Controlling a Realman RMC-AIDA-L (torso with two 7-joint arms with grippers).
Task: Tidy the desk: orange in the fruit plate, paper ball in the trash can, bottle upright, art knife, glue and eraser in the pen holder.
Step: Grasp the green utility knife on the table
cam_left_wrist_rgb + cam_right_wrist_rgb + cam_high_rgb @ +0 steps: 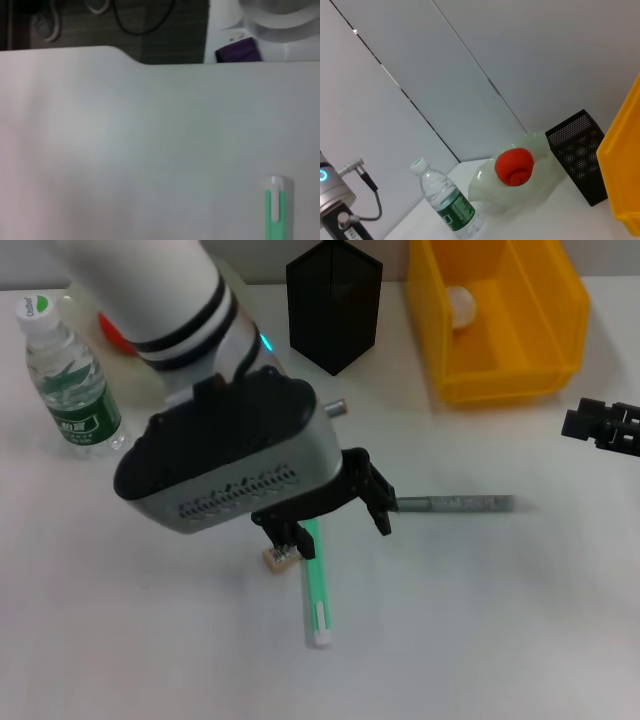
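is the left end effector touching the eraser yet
Cannot tell. In the head view, one finger of the left end effector overlaps the eraser, hiding any contact or gap.

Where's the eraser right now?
In the head view the eraser lies on the desk near the middle, just left of the green stick, directly under the left claw, whose one finger comes down at it.

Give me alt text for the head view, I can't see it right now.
The left tool hangs low over the eraser and a green stick on the white desk, a grey stick beside it. Behind stand the bottle, upright, the black pen holder and the yellow trash can holding a paper ball; the right tool waits at the right edge.
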